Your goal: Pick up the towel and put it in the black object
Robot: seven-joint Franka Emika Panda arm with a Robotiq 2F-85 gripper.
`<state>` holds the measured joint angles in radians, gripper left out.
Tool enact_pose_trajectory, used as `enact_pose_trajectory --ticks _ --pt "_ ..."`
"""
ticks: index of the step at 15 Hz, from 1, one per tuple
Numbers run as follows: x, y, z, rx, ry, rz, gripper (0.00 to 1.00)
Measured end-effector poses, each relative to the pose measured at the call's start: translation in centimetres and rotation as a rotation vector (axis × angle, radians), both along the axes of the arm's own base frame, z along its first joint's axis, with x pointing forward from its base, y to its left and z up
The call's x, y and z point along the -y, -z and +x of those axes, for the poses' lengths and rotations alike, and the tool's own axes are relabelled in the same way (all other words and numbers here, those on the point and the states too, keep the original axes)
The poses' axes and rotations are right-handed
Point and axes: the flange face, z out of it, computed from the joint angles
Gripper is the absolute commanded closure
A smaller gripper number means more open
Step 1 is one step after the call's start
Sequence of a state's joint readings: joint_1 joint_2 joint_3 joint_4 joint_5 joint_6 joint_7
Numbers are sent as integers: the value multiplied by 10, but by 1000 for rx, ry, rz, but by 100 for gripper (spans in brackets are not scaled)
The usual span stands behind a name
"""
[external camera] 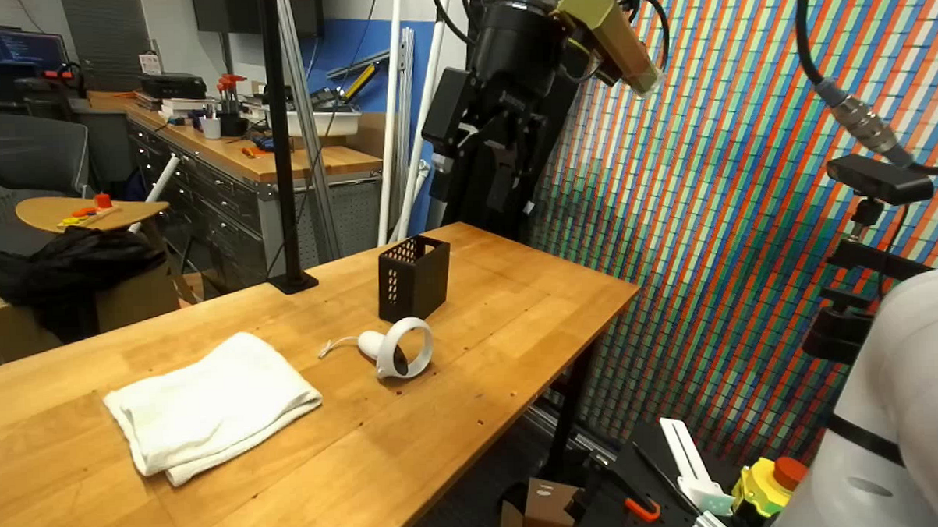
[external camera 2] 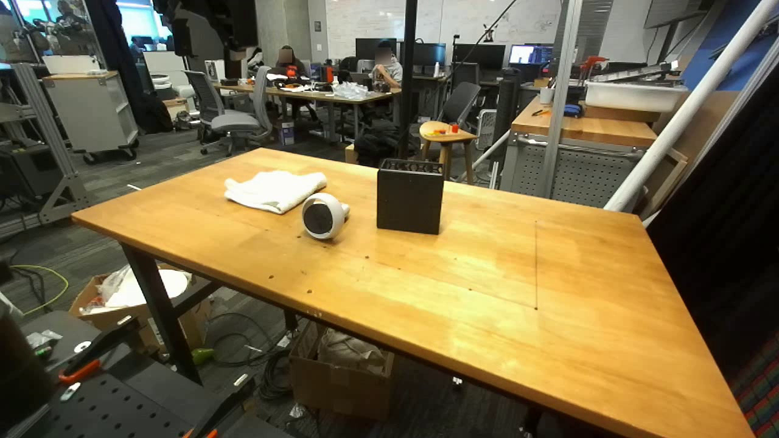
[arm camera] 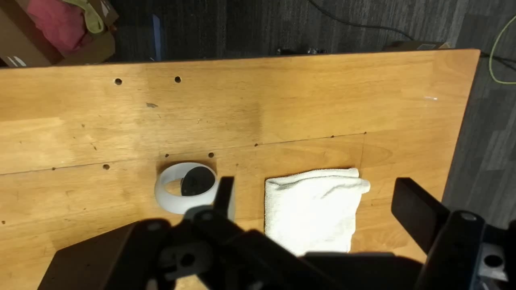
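The gripper (arm camera: 316, 199), spread and empty, fronts the wrist view, the towel (arm camera: 312, 215) beyond. In an exterior view the towel lies left of the white controller (external camera: 398, 361), which a skewed descent might clip. In an exterior view, a snagging towel could topple the black box (external camera 2: 409, 204), farther right.

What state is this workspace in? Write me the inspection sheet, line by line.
Surface: wooden table, with small holes and marks.
Job's things: white towel, folded on the table; black container, upright, open-topped, inside mostly hidden.
Clutter: white ring-shaped controller between them, with a white cord.
Grippers: one gripper, open, holding nothing, well above the table.
Cables: thick black cable hanging; yellow-green cable on the floor.
Surroundings: people in the background; cardboard box by the table.
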<state>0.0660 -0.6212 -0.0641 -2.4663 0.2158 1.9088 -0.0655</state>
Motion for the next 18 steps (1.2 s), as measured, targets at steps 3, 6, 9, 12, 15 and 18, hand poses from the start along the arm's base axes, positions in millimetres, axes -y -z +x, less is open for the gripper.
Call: enact_pose_trajectory --ticks 3,6,9,12,15,18 --pt "-21 6 13 -19 -46 -30 0" --pt "-44 7 35 -27 -104 -71 0" --pt "-63 8 61 -19 -168 -116 0" --pt "-81 7 90 2 -227 -142 0" --pt "-101 3 119 28 -263 -148 0" --pt "-127 1 147 46 -307 -155 0"
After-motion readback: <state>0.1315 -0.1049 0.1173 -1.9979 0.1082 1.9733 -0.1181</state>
